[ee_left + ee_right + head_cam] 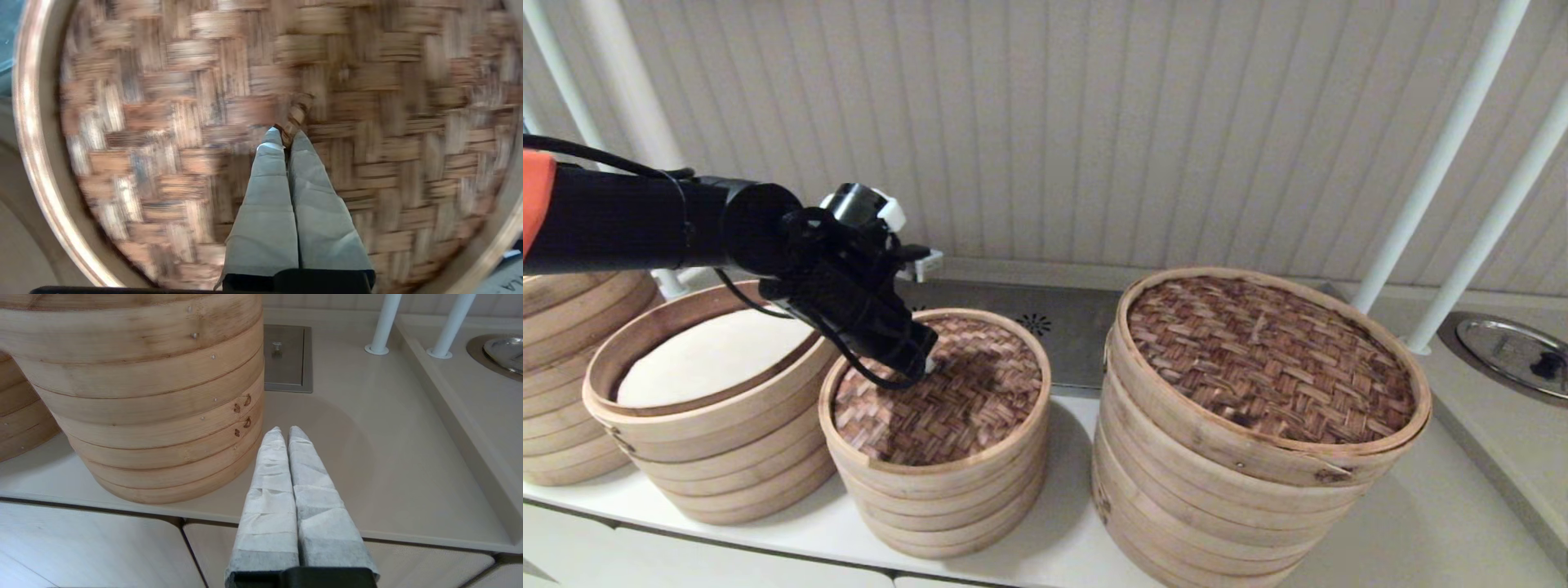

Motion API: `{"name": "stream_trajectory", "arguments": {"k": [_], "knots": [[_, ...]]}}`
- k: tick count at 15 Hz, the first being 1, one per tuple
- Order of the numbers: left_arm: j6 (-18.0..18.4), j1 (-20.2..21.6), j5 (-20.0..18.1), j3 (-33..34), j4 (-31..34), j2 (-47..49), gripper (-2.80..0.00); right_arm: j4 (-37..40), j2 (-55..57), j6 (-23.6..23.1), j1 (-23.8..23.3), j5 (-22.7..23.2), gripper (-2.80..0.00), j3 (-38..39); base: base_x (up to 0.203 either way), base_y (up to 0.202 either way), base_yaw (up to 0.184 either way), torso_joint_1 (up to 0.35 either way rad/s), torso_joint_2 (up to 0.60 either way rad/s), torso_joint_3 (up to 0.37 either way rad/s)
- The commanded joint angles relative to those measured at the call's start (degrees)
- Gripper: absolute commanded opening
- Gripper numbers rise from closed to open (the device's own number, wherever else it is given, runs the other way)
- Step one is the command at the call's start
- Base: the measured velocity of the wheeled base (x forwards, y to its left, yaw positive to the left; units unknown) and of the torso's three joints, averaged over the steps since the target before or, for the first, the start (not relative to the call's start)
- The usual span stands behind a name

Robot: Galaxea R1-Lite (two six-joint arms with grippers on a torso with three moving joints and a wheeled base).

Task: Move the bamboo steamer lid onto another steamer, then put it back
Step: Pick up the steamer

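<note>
Bamboo steamer lid (947,392): left gripper (287,136) jaws pinch its loop handle (297,116).

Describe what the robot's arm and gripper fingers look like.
The left arm is a black tube with an orange band near its base, a loose black cable along it and a silver-and-white wrist module. The left gripper and right gripper each have two long tapered fingers wrapped in pale grey-white fabric tape on black mounts.

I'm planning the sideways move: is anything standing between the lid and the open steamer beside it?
Nothing visible does. The left hand grips the lid by its loop; the open steamer stands directly to its left, rims nearly touching, only a white liner inside. The right hand is parked low, away.
</note>
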Motion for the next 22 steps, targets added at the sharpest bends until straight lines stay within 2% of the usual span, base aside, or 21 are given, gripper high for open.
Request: {"name": "stream_trajectory", "arguments": {"k": [1, 22], "knots": [[0.05, 0.04, -0.09, 0.03, 0.39, -0.10, -2.80, -0.01, 0.09, 0.02, 0.02, 0.00, -2.80, 0.05, 0.000, 0.000, 0.000, 0.000, 0.00, 0.000], [-0.30, 0.13, 0.00, -0.41, -1.19, -7.31, -2.80, -0.01, 0.09, 0.02, 0.02, 0.00, -2.80, 0.05, 0.000, 0.000, 0.000, 0.000, 0.00, 0.000]]}}
